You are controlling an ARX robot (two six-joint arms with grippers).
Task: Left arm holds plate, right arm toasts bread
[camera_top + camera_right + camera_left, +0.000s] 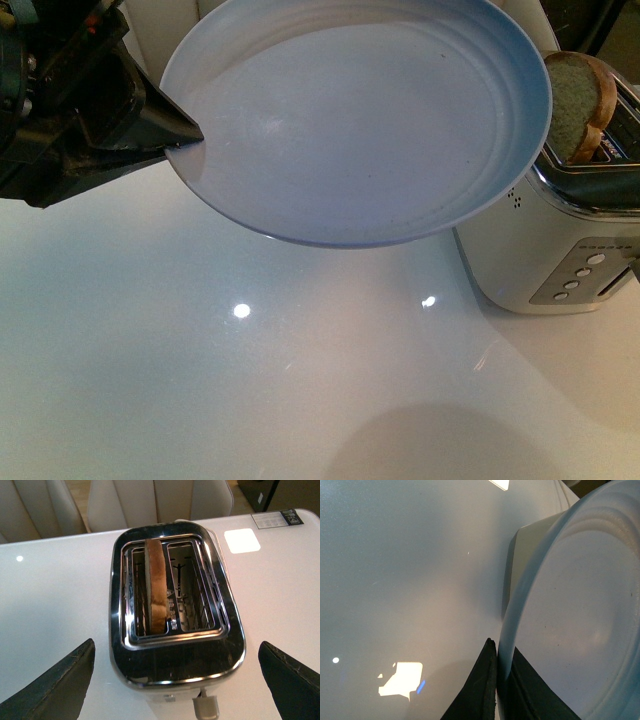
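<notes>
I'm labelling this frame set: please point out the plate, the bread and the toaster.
plate (360, 125), front view, middle of its bare inner face
bread (156, 585), right wrist view, top crust edge
toaster (177, 656), right wrist view, dark top rim

The jaws of the left arm (70, 110) pinch the rim of the plate (370, 130), beside a toaster (520, 250) holding bread (572, 105).

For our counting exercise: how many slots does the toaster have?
2, both in the toaster top: one slot holds the bread; the slot beside it is empty.
</notes>
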